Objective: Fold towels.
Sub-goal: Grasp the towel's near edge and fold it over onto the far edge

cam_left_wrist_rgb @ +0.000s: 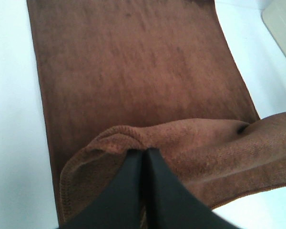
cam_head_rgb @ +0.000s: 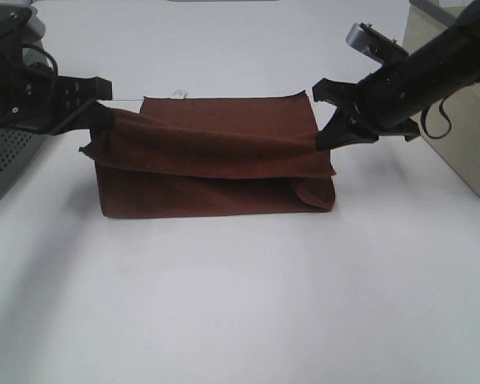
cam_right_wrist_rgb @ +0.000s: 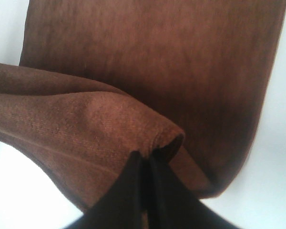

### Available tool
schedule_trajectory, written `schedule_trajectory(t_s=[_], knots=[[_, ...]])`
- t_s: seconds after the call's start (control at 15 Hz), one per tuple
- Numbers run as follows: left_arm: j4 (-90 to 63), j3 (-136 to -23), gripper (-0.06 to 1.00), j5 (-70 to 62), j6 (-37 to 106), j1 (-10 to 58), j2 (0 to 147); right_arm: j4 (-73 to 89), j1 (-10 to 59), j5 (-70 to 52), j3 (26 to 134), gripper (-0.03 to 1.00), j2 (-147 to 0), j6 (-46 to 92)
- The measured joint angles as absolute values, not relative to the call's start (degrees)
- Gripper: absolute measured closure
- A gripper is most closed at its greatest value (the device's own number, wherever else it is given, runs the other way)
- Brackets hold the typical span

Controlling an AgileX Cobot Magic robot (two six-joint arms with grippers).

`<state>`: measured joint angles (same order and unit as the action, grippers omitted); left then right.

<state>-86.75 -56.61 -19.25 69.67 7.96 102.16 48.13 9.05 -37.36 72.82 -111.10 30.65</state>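
Towel [cam_head_rgb: 224,120] pinched at both ends, one layer raised
Left gripper [cam_head_rgb: 102,114] and right gripper [cam_head_rgb: 326,138] both clamped shut on cloth corners; held layer sagging between them, remainder flat on white table [cam_head_rgb: 240,304], white tag [cam_head_rgb: 178,95] at far edge
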Motion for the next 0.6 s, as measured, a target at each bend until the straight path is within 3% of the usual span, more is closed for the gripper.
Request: schedule_trajectory(t_s=[0.27,0.6], knots=[[-86.1,-71.4,0.94,-19.3,69.6,8.0,113.9,39.4,9.1,-37.9,93.8,0.97,-121.6,24.4],[-86.1,-83.7,0.94,-17.5,69.6,8.0,123.5,33.7,9.1,-38.0,112.4,0.97,-131.8,21.0]])
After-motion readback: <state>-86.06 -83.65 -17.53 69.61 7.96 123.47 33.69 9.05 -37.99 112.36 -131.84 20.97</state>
